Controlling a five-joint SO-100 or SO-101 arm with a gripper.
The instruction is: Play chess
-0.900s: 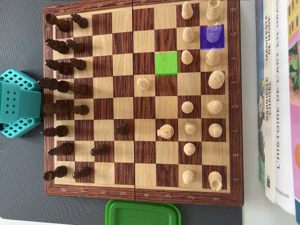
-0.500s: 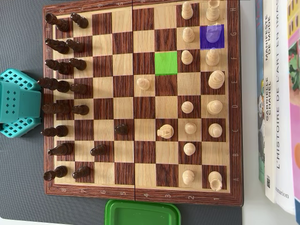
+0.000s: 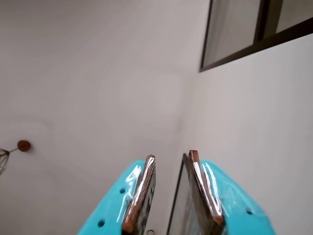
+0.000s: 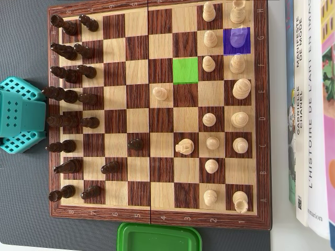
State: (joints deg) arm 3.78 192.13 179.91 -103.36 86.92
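White wall fills wrist view; hand (image 3: 171, 191) empty, jaws slightly parted. Chessboard (image 4: 157, 219) untouched.

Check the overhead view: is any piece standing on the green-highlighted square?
No, the green square is bare; the nearest light pawn stands one square to its right.

Turquoise plastic fingers (image 3: 142, 196) with small round holes, their inner faces lined in glossy brown.

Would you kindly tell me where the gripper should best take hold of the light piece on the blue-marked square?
Probably grip the light piece on the blue square around its narrow upper body, descending from straight above: it stands upright, with neighbouring light pieces close beside it, leaving little room for a sideways approach.
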